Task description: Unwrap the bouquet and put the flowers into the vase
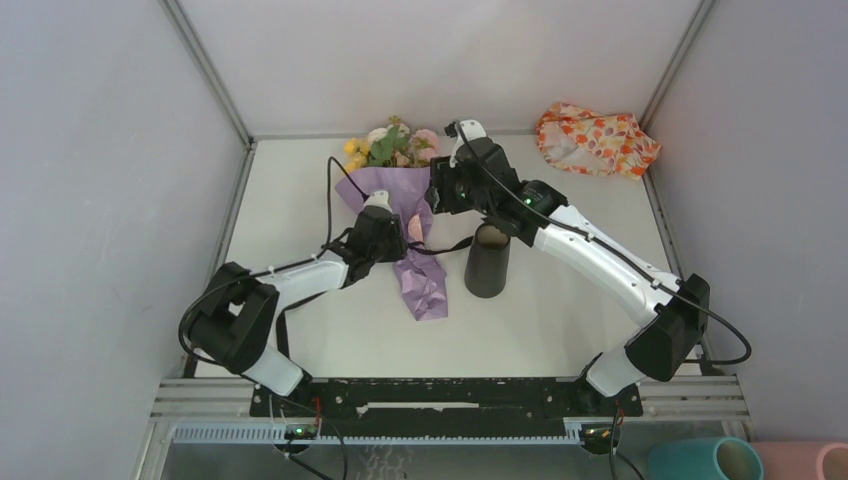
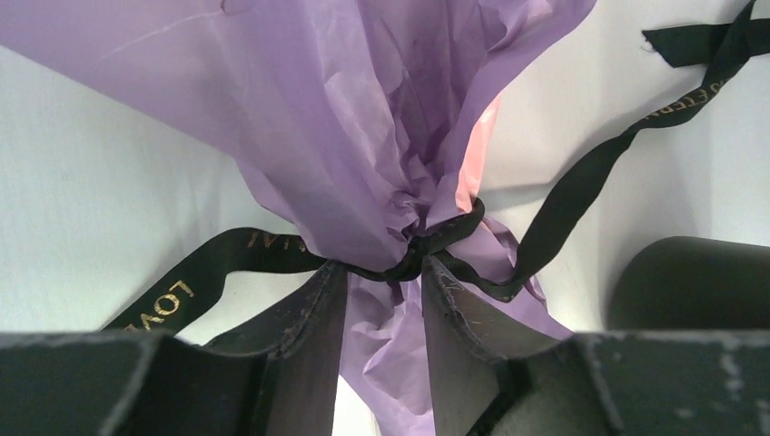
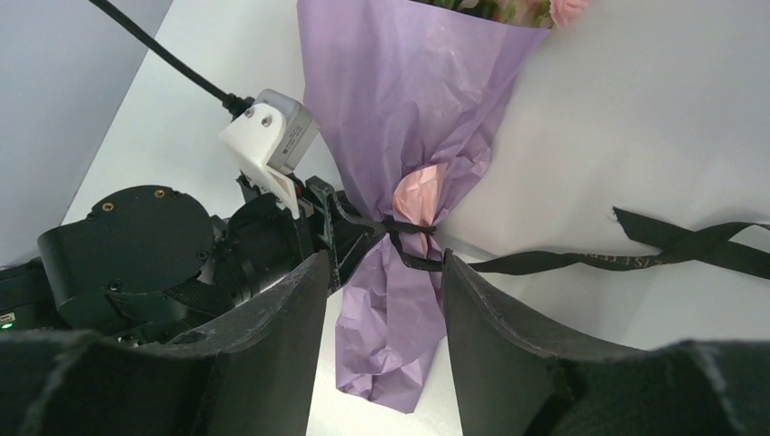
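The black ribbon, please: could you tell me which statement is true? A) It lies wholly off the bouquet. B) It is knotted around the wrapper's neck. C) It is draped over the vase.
B: the ribbon is knotted around the pinched neck of the bouquet, with its tails trailing on the table.

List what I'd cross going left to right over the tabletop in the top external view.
bouquet → vase → orange-flowered cloth
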Controlling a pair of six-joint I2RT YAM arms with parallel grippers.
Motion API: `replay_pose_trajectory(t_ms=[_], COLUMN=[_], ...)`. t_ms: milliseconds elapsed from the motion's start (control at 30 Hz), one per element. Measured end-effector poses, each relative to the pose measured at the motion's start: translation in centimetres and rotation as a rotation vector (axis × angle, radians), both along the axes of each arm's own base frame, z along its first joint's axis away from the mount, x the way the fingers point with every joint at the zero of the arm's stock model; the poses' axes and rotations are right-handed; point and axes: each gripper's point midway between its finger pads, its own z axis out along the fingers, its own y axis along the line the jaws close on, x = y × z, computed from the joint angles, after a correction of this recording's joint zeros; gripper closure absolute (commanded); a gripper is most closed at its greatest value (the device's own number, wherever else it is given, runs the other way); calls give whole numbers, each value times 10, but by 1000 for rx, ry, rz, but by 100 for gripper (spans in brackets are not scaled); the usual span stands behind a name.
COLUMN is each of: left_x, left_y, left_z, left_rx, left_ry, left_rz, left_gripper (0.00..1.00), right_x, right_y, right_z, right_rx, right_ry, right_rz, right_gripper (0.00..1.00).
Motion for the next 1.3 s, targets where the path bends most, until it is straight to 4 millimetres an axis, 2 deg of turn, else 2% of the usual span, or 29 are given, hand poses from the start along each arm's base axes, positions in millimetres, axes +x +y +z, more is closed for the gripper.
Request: replay_pose_trajectory(t_ms=[200, 400, 567, 667, 767, 800, 1000, 1167, 1300], left_x=[1, -2, -7, -10, -11, -11, -10, -18, -25], left_y=[-1, -6, -18, -26, -27, -26, -10, 14, 31], left_z=[-12, -12, -11, -10, -16, -18, -19, -6, 1], left_rx=[18, 9, -10, -23, -17, -10, 46, 88, 108], left_ry=[26, 30, 30, 27, 38, 43, 39, 7, -9], left_rz=[-6, -24, -59, -82, -83, -77, -21, 43, 81], left_gripper=[63, 70, 73, 82, 97, 100, 100, 100, 100], right_x=[-1, -1, 0, 1, 1, 0, -3, 0, 3], right_y=[1, 2, 6, 11, 17, 19, 30, 40, 56], right_z=[-10, -16, -23, -34, -47, -51, -74, -92, -100], right_rx=[-9, -10, -9, -21, -38, -42, -71, -98, -106], right_ry=[20, 32, 47, 67, 94, 102, 150, 190, 208], right_rz=[2, 3, 6, 14, 26, 31, 61, 83, 109], right_gripper=[42, 43, 43, 44, 43, 43, 46, 46, 47])
